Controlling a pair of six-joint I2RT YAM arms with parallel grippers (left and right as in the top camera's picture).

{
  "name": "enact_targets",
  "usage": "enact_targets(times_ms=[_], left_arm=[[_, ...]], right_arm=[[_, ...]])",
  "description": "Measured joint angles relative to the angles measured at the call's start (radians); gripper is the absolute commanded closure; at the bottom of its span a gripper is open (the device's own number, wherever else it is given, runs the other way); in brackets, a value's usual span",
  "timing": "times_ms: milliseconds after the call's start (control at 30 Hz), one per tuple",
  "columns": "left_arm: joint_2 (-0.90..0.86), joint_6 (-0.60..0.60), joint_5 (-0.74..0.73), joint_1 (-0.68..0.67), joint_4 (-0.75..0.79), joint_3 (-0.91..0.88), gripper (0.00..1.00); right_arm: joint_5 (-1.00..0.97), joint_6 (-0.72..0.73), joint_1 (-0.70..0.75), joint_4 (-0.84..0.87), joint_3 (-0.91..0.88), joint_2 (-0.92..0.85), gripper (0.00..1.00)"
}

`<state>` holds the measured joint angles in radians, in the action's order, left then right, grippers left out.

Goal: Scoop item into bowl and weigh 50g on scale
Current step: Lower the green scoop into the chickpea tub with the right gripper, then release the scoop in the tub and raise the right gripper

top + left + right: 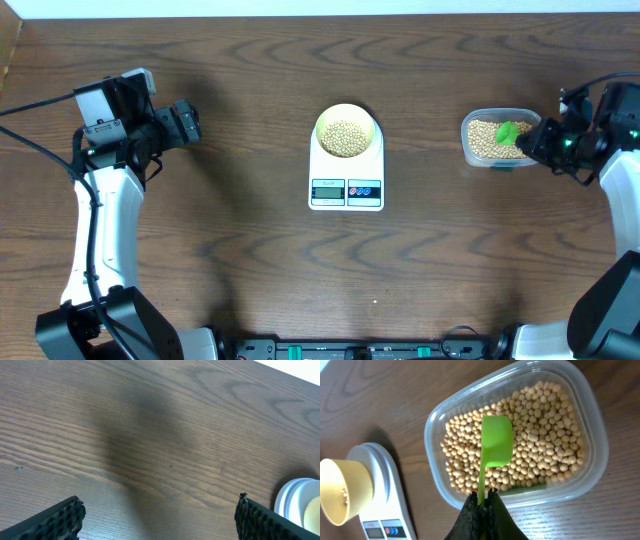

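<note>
Item 1. Right gripper [481,505]: jaws pressed together on the thin handle of a green scoop [496,442]. It stood at the right end of the table [250,250], at the clear tub's right side. The scoop's cup reached out over the beans in the tub. Whether it touched them could not be told.

Item 2. Left gripper [160,515]: jaws stood wide apart above bare wood at the far left of the table, well apart from the other pieces.

Item 3. Clear tub [600,455]: rounded-rectangular plastic, set on the table to the right of the scale and apart from it. It was filled in a shallow layer.

Item 4. Beans [540,425]: small, round and tan. Most lay in the clear tub. A second lot [346,137] lay heaped in the bowl.

Item 5. Bowl [322,125]: small, round and pale yellow. It stood upright on the scale's round platform at the end away from the robot.

Item 6. Scale [345,170]: flat and white, at the middle of the table. Its display [327,190] and its red and blue buttons [364,189] sat at the near end. The reading was too small to make out.

Item 7. Table: dark wood grain, bearing all the above.
</note>
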<state>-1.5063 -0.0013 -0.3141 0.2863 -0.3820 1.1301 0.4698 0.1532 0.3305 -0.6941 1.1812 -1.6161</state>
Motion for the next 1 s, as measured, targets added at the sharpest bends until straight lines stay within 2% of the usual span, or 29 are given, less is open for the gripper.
enact_targets(times_ms=[200, 500, 867, 900, 1000], left_arm=[[0.0, 0.0, -0.002, -0.003, -0.023, 0.0, 0.02], [0.0, 0.0, -0.002, -0.062, -0.04, 0.0, 0.02], [0.0, 0.0, -0.002, -0.113, -0.042, 0.0, 0.02], [0.0, 0.0, -0.002, -0.114, -0.042, 0.0, 0.02], [0.0, 0.0, -0.002, -0.114, -0.042, 0.0, 0.02]], right_arm=[[-0.005, 0.003, -0.001, -0.096, 0.094, -0.001, 0.99], [-0.016, -0.01, -0.017, -0.125, 0.099, -0.025, 0.99], [-0.015, -0.029, -0.045, -0.019, 0.099, -0.171, 0.97], [-0.018, -0.028, -0.045, -0.005, 0.099, -0.171, 0.96], [-0.032, -0.029, -0.045, 0.035, 0.099, -0.171, 0.81]])
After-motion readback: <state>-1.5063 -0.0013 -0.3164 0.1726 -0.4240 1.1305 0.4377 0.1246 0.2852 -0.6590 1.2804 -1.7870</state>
